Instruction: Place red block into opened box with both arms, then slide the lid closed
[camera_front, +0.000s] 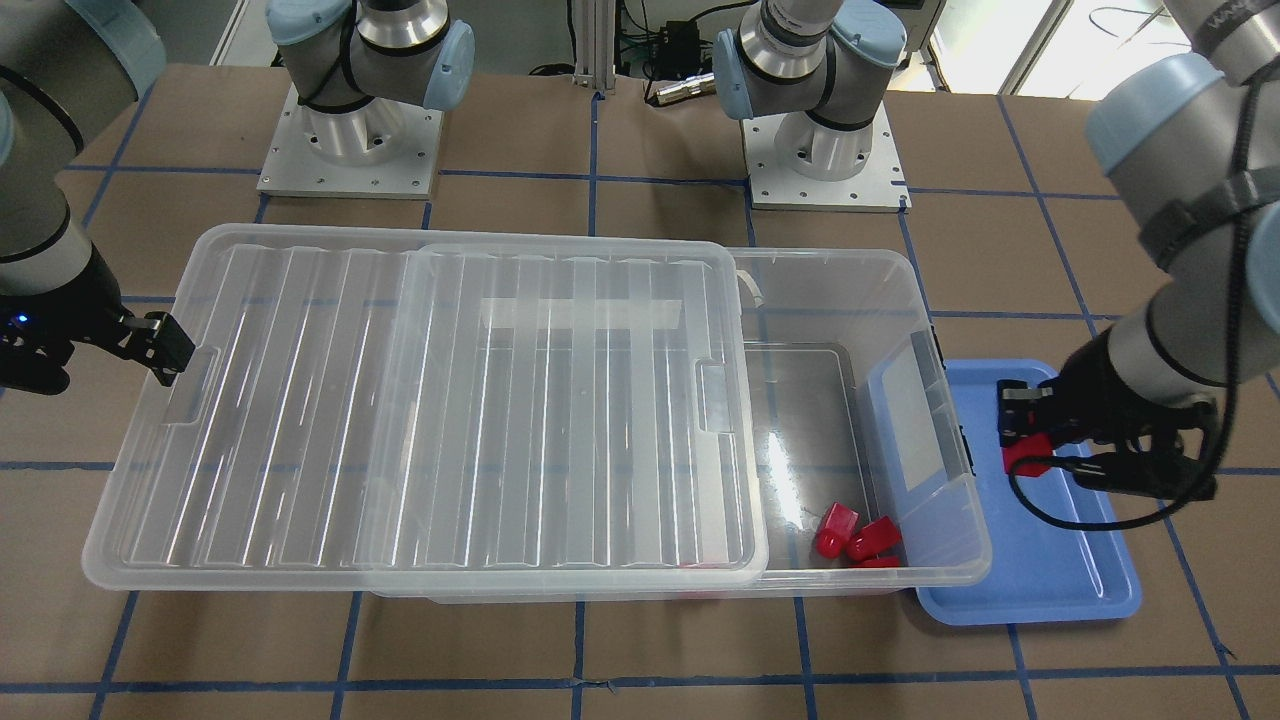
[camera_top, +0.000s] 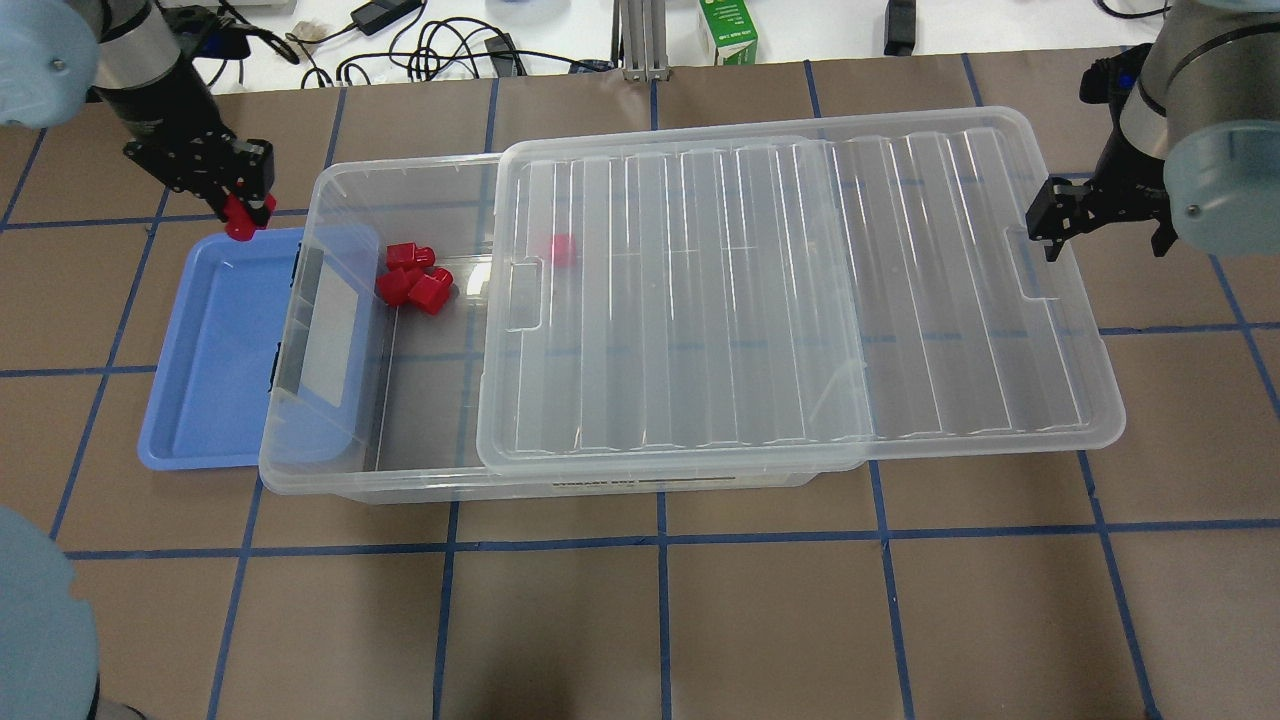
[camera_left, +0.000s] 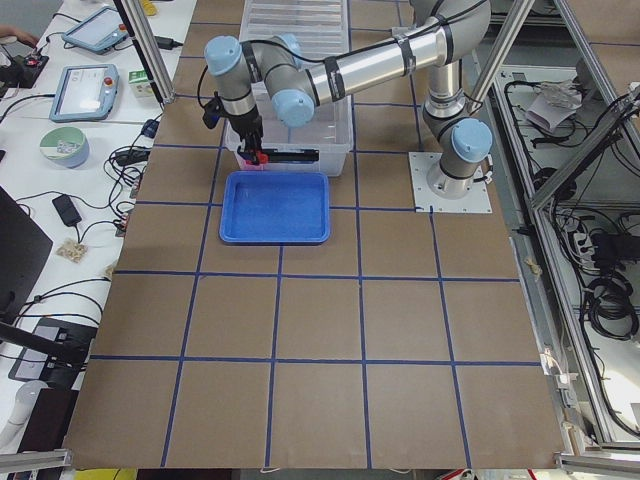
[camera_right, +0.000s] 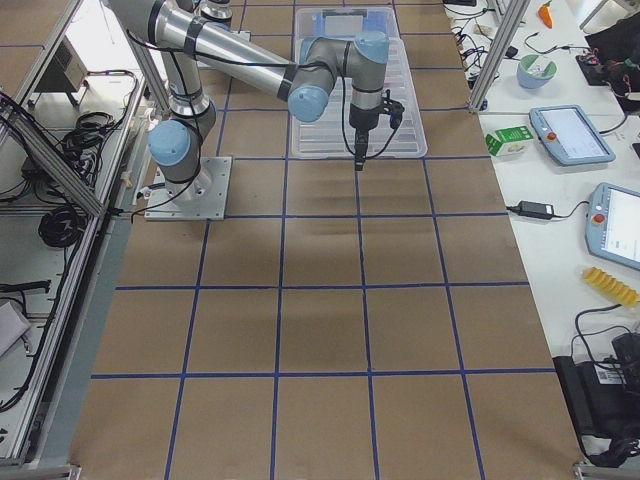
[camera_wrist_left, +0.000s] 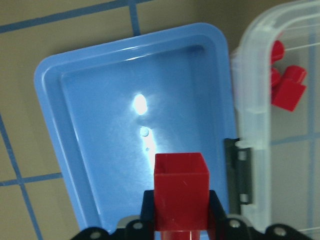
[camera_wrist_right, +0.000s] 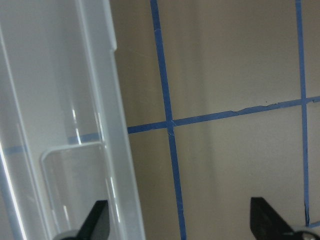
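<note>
Left gripper (camera_top: 240, 195) clamps the block (camera_top: 240, 222) above the tray (camera_top: 200, 400), box (camera_top: 400, 487) drop next; right gripper (camera_top: 1050, 228) hovers wide open at the lid (camera_top: 760, 300).

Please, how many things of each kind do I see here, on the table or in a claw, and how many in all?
Red blocks: 5 (1 in the left claw, 3 in the open end of the box, 1 under the lid)
Blue tray: 1
Clear box: 1
Clear lid: 1
Total: 8
</note>
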